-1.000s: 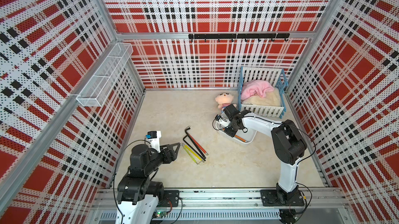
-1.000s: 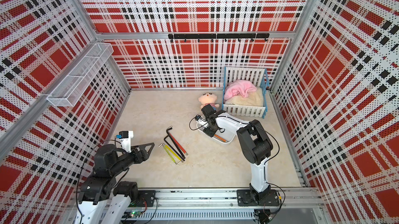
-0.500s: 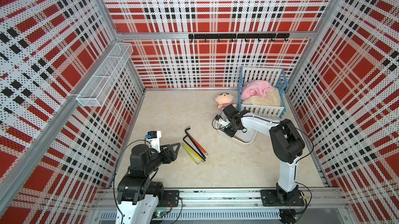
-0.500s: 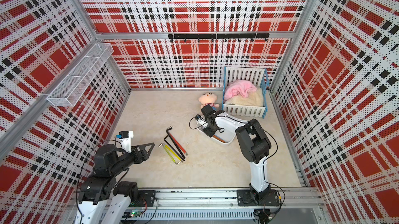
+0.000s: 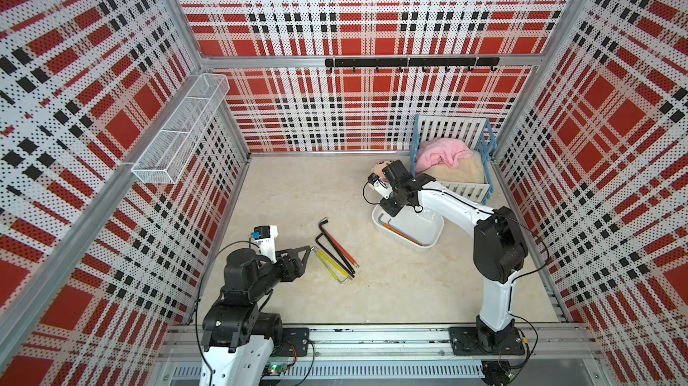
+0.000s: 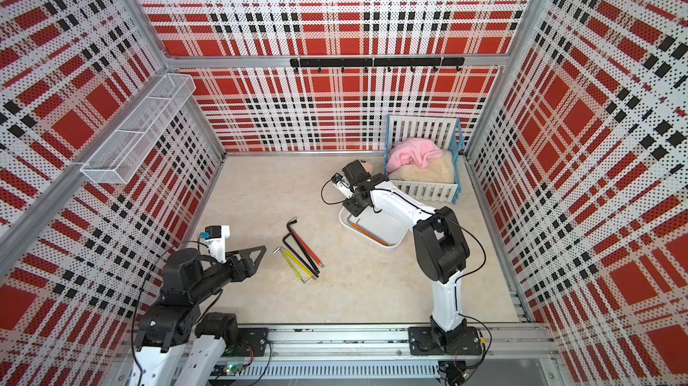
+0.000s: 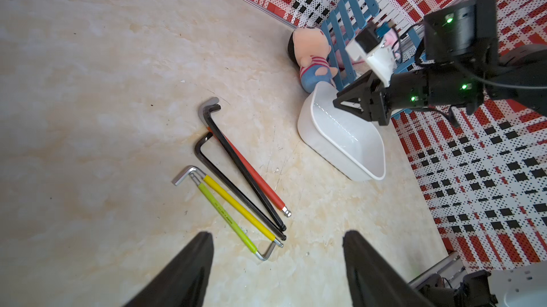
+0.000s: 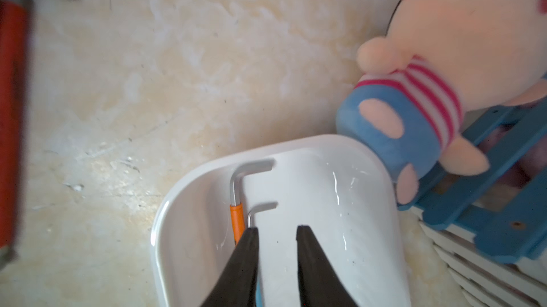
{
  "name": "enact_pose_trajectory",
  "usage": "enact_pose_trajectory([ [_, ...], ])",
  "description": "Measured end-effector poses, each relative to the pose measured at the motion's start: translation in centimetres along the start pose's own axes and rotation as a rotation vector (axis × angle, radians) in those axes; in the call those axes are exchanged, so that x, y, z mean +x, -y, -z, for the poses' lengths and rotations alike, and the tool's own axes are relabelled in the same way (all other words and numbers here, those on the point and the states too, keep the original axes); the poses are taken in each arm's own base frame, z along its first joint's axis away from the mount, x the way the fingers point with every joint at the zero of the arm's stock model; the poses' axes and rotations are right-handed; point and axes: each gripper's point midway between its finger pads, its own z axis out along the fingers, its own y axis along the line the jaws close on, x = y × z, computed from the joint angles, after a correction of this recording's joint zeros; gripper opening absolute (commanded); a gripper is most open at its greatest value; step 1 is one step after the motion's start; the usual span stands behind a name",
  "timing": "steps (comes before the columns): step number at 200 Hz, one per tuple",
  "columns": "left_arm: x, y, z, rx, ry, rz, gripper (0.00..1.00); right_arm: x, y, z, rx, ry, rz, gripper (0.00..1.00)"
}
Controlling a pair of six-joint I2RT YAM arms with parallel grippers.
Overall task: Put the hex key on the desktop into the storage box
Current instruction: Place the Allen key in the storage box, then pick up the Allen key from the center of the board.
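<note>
While left arm (image 5: 245, 272) sits folded, right arm (image 5: 454, 201) extends over storage box (image 5: 432, 233).

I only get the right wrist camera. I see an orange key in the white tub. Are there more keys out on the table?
Observer: Yes. Five hex keys lie bunched on the desktop, apart from the storage box.
Operator: What colors are they?
Observer: One red key, two black keys, one yellow key and one green key.
Operator: Where's the other arm?
Observer: The left gripper is open and empty, right beside that bunch.
</note>
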Motion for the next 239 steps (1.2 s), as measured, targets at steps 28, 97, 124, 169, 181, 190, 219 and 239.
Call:
enact_pose_trajectory([
  [28, 0.0, 0.0, 0.0, 0.0, 0.002, 0.0, 0.75, -4.2, -1.5, 2.9, -0.004, 0.116, -0.057, 0.31],
  [97, -0.3, 0.2, 0.4, 0.004, 0.027, -0.006, 0.75, -9.2, -18.0, 1.7, -0.232, 0.143, -0.092, 0.3],
  [124, -0.5, 0.3, 0.5, 0.009, 0.038, -0.011, 0.75, -7.9, -21.0, -1.2, -0.262, 0.058, -0.108, 0.3],
  [169, -0.5, 0.4, 0.6, 0.012, 0.044, -0.014, 0.75, -7.3, -21.6, -4.3, -0.244, -0.006, -0.153, 0.3],
  [181, -0.5, 0.4, 0.6, 0.012, 0.044, -0.014, 0.75, -7.3, -21.5, -4.8, -0.235, -0.017, -0.155, 0.31],
  [190, -0.5, 0.4, 0.6, 0.011, 0.044, -0.014, 0.75, -7.3, -21.4, -5.3, -0.224, -0.023, -0.156, 0.32],
  [219, -0.5, 0.4, 0.6, 0.011, 0.044, -0.014, 0.75, -6.9, -21.3, -6.7, -0.192, -0.052, -0.15, 0.31],
  [239, -0.5, 0.3, 0.6, 0.01, 0.045, -0.014, 0.75, -6.0, -21.3, -7.6, -0.177, -0.082, -0.144, 0.31],
])
